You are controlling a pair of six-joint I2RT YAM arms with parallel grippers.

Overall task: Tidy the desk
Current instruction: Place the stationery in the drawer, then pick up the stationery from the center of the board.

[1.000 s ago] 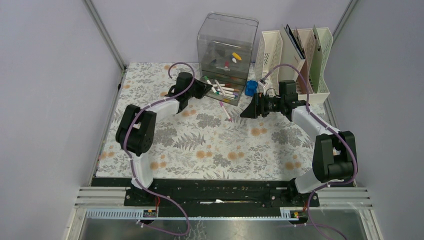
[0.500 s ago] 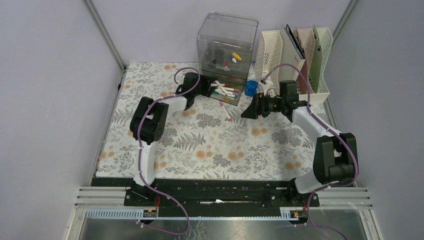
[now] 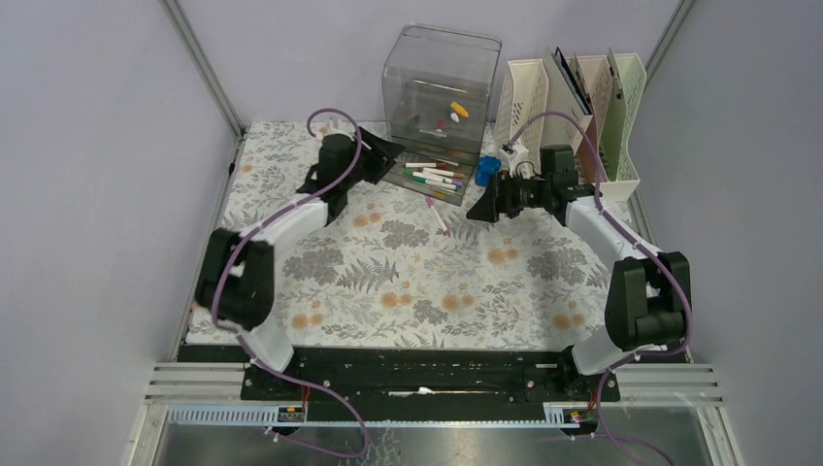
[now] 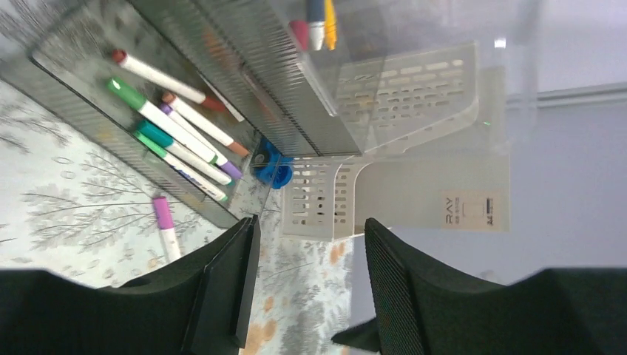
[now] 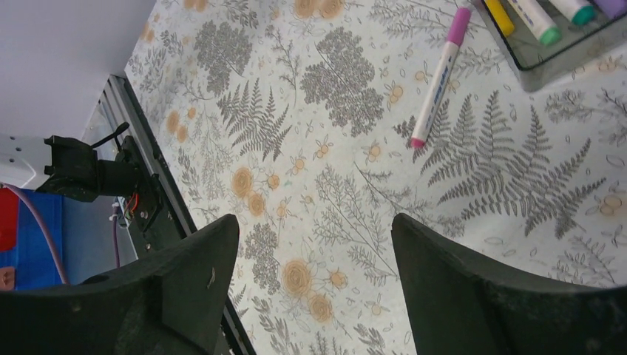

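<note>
Black rail (image 3: pixel 427 364) along the near edge, and the worktop (image 3: pixel 408 291) stretches back from it under its fern-and-flower cloth. The right arm (image 3: pixel 602 228) reaches in from the right, and the right jaws hang spread wide over bare cloth with nothing between them. Near them, a pink marker (image 3: pixel 437 214) lies loose on the cloth, apart from the others. A little further back, the left arm (image 3: pixel 291 218) angles toward the tray (image 4: pixel 70 48). The left jaws are spread too, empty, just beside its left end. Markers (image 3: pixel 434 176) lie in the tray. A small blue thing (image 3: pixel 487 171) sits just right of it. At the back stand a clear box (image 3: pixel 442 83) and file holders (image 3: pixel 573 107).
</note>
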